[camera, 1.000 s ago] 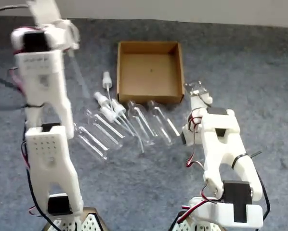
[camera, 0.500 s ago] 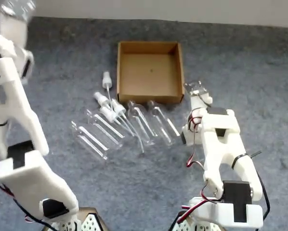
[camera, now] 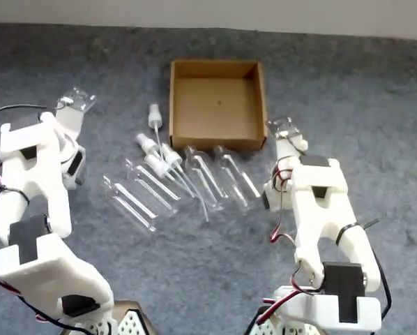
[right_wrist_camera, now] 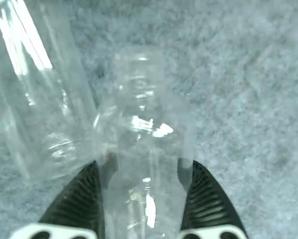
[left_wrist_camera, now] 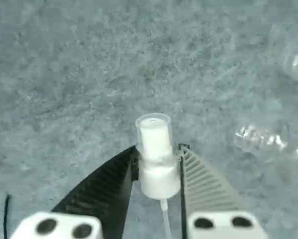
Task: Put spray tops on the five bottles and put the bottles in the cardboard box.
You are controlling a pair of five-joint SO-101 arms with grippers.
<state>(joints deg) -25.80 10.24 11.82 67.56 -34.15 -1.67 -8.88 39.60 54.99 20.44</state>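
Note:
My left gripper (left_wrist_camera: 158, 149) is shut on a white spray top (left_wrist_camera: 156, 164) with a clear cap, held over bare carpet left of the bottles; in the high view the left gripper (camera: 74, 105) is at the left. My right gripper (right_wrist_camera: 143, 167) is shut on a clear bottle (right_wrist_camera: 144, 134), and in the high view this right gripper (camera: 284, 131) is by the near right corner of the cardboard box (camera: 215, 65). Several clear bottles (camera: 153, 185) lie in a row in front of the box, with loose spray tops (camera: 154, 115) among them.
Grey carpet covers the whole table. A second clear bottle (right_wrist_camera: 34, 99) lies close beside the held one. Two bottles (left_wrist_camera: 261, 139) lie on the carpet not far from the held spray top. Open carpet stretches right of the box.
The left arm has swung down from high at the far left to low beside the row of bottles. The right arm has kept still.

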